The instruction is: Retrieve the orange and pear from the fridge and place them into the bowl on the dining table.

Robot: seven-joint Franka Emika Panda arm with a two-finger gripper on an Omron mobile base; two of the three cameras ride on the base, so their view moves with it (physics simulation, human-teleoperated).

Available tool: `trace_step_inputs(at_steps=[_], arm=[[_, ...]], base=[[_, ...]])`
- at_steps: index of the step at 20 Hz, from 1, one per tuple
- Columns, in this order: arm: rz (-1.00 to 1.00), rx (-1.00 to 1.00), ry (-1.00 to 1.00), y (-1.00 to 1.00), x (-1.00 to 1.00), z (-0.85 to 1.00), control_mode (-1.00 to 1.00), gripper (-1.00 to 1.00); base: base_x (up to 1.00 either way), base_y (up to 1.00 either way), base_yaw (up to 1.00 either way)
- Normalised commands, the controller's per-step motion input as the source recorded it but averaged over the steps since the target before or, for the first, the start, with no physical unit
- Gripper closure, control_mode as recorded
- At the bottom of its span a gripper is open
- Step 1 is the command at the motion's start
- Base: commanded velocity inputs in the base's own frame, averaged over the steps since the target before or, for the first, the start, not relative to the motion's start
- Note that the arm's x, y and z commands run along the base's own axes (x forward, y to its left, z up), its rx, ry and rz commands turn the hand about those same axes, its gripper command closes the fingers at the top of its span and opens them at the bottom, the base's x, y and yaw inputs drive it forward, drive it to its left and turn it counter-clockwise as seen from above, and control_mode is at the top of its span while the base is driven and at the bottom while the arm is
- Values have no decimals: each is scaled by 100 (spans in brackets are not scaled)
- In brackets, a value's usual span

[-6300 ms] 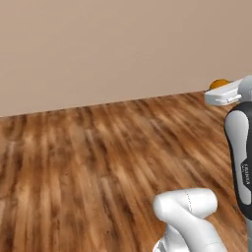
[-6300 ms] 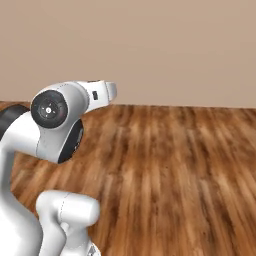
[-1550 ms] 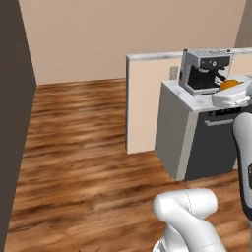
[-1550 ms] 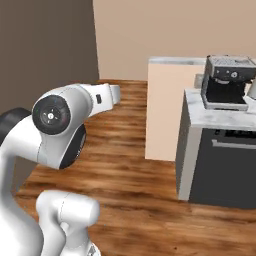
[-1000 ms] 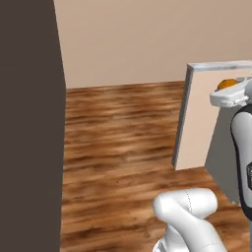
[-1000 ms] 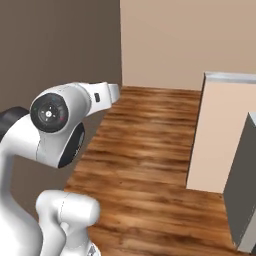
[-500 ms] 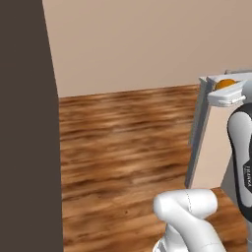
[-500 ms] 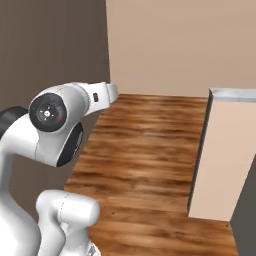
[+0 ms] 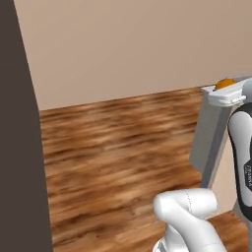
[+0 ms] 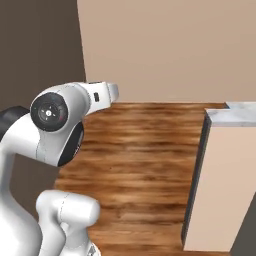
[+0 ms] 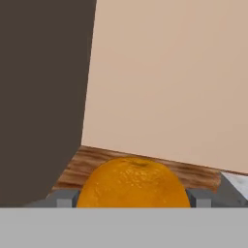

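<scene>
Wood floor point(image 9: 113, 147) and beige wall view had swung since earlier; hand point(image 11: 133, 197) still clamped the orange point(image 11: 132, 183).

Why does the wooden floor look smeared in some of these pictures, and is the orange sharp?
Left base view: the floor is streaked sideways, like motion blur. Right base view: the planks are slightly soft, while the arm stays crisp. Hand view: the orange, between the tool's fingers, shows clear peel texture and even lighting, no glare.

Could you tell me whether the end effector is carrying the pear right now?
No, the hand view shows the round orange sitting between the end effector fingers.
</scene>
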Motion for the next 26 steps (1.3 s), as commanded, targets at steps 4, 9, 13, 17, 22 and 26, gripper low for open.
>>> trace_step_inputs(at_steps=[4, 9, 13, 17, 22, 26], arm=[[0, 0, 0, 0, 0, 0, 100, 100], [0, 0, 0, 0, 0, 0, 100, 100], [0, 0, 0, 0, 0, 0, 100, 100], [0, 0, 0, 0, 0, 0, 100, 100], [0, 0, 0, 0, 0, 0, 100, 100], [0, 0, 0, 0, 0, 0, 100, 100]], base=[[100, 30, -30], [100, 35, -41], [100, 45, -49], [100, 63, -54], [100, 69, -55], [100, 91, -55]])
